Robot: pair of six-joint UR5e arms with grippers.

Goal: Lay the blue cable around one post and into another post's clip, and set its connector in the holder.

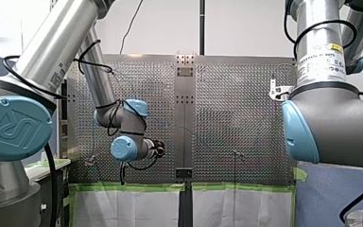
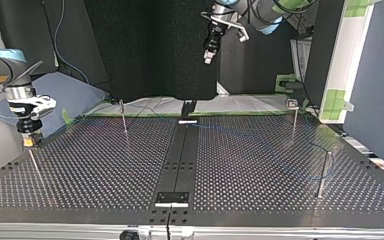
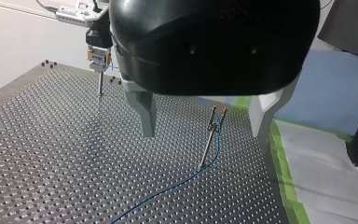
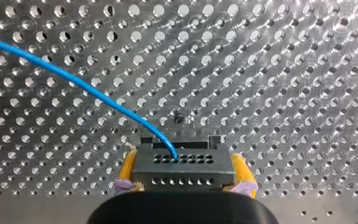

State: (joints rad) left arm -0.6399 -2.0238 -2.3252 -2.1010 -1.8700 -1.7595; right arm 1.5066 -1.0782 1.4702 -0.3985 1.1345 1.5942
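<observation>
In the right wrist view my right gripper [image 4: 182, 179] has its yellow pads shut on a grey connector [image 4: 182, 161] with rows of holes. The blue cable [image 4: 88, 88] runs out of the connector over the perforated plate. In the top view that gripper [image 2: 28, 139] sits on top of a thin post [image 2: 34, 162] at the left. My left gripper [image 3: 204, 133] hangs open above the table, holding nothing. A slanted post with a clip [image 3: 210, 135] stands under it, and the cable [image 3: 168, 189] rises along that post. From the top view my left gripper [image 2: 210, 50] is high at the back.
Other thin posts stand on the table [image 2: 80, 170]: one at the back left [image 2: 123, 117], one at the back right [image 2: 293, 116], one at the right [image 2: 323, 172] with cable beside it. A dark centre strip [image 2: 180, 160] splits the plate. Green tape [image 3: 282, 158] edges it.
</observation>
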